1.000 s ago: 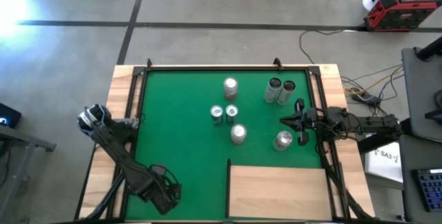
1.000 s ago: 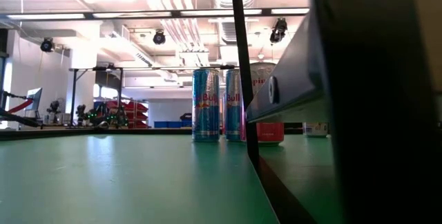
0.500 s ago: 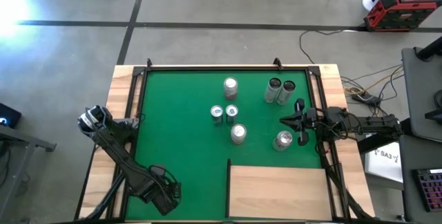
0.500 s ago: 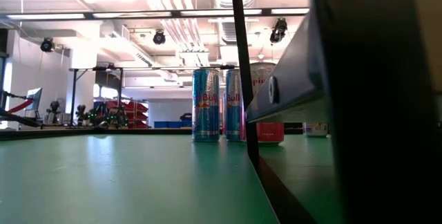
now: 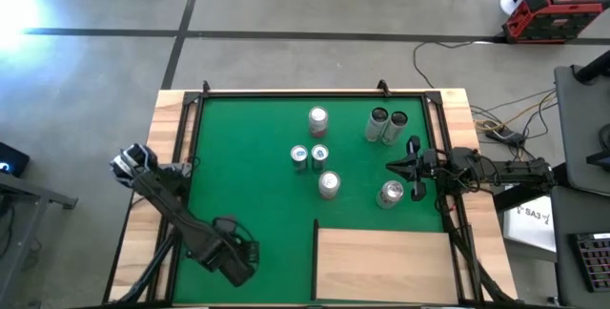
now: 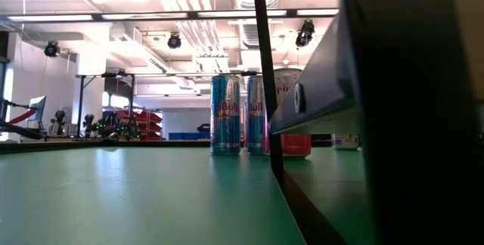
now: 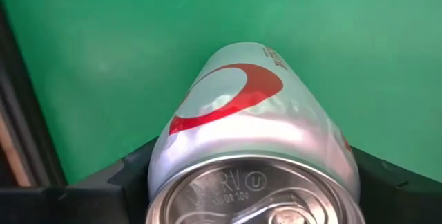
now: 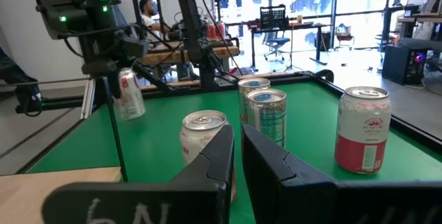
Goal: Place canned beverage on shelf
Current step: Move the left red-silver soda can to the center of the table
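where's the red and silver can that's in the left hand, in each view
high view: hidden under the left hand, lower left of the picture.
low view: not in it.
left wrist view: the red and silver can fills the middle, lid towards the camera.
right wrist view: far left, tilted under that hand.
shared landmark: the green mat.
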`<act>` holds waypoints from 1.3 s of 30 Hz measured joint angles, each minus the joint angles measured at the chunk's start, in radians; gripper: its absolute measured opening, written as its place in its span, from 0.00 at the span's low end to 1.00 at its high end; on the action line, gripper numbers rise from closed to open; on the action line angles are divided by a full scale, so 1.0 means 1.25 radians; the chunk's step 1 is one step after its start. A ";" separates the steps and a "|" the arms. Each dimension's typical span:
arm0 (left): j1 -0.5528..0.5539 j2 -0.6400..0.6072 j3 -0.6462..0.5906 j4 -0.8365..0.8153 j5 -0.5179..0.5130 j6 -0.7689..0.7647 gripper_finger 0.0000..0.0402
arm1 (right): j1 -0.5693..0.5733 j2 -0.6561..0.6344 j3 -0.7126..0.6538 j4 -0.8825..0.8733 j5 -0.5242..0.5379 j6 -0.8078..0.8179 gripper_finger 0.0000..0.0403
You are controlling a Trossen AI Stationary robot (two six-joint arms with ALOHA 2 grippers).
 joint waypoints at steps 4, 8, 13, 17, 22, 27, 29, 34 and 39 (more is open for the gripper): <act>0.056 0.000 0.032 -0.023 -0.025 0.089 0.72 | 0.000 0.000 0.000 0.000 0.000 0.000 0.06; 0.118 0.000 0.039 -0.028 -0.034 0.178 0.72 | 0.000 0.000 0.000 0.000 0.000 0.000 0.06; 0.207 0.004 0.051 -0.006 -0.034 0.294 0.72 | 0.000 0.000 0.000 0.000 0.000 0.000 0.06; 0.279 0.020 0.072 0.010 -0.032 0.399 0.72 | 0.000 0.000 0.000 0.000 0.000 0.000 0.06; 0.356 0.058 0.112 -0.001 -0.014 0.494 0.72 | 0.000 0.000 0.000 0.000 0.000 -0.001 0.06; 0.410 0.105 0.166 -0.012 -0.013 0.570 0.72 | 0.000 0.000 0.000 0.000 0.000 -0.001 0.06; 0.427 0.128 0.194 -0.024 -0.013 0.599 0.72 | 0.000 0.000 0.000 0.000 0.000 -0.001 0.06; 0.465 0.199 0.272 -0.071 -0.011 0.651 0.72 | 0.000 0.000 0.000 0.000 0.000 -0.001 0.06; 0.497 0.260 0.353 -0.104 -0.012 0.703 0.72 | 0.000 0.000 0.000 0.000 0.000 -0.001 0.06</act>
